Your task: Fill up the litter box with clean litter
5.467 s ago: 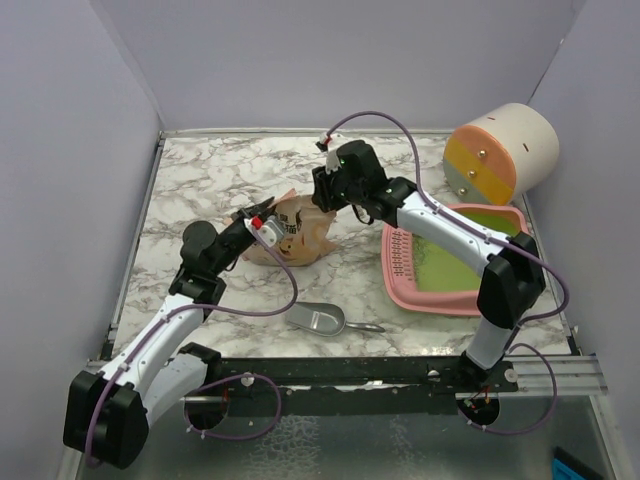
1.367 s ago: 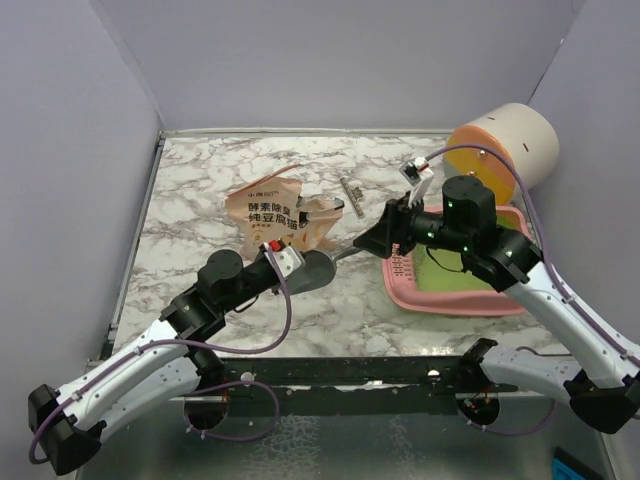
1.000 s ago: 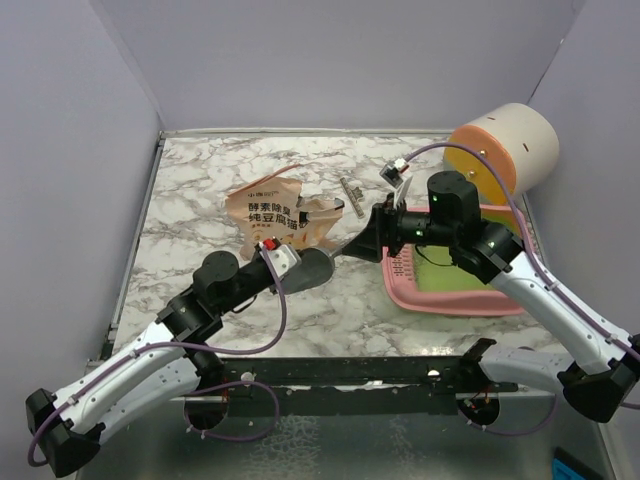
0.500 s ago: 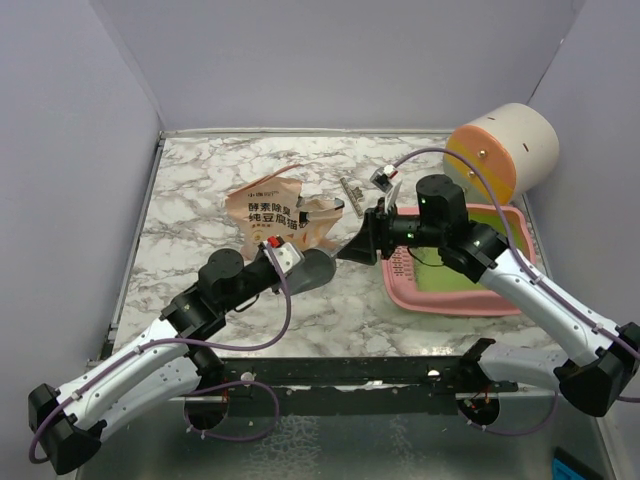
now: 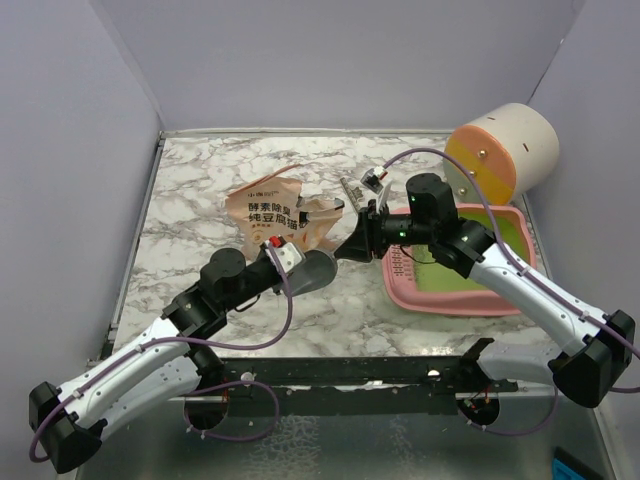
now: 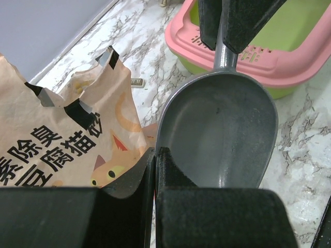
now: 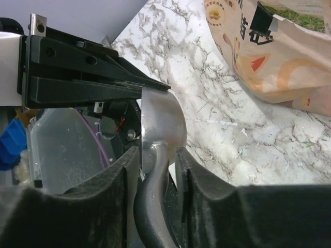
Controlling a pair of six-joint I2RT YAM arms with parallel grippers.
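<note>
— Where is the litter box (image 5: 402, 272) sitting?

— At the right of the top view, flat on the marble worktop (image 5: 190, 190), with its slotted strip facing left. Its long side seems to be running left to right. Only its lime-green floor is showing inside.

— And the clean litter (image 7: 305, 18)?

— It is lying inside the tan bag (image 5: 275, 212), peeking through the mouth at the upper right of the right wrist view. The bag is carrying "酵素除臭 纯豆腐猫砂" and a cartoon cat.

— What are the tools doing?

— Only the left one is gripping the grey scoop (image 5: 318, 268). The left tool (image 5: 296, 262) is pinching the bowl's rim, and the right tool (image 5: 353, 248) is closing around the handle. The bowl is showing bare metal between bag and box, with its handle pointing upper right toward the box.
</note>
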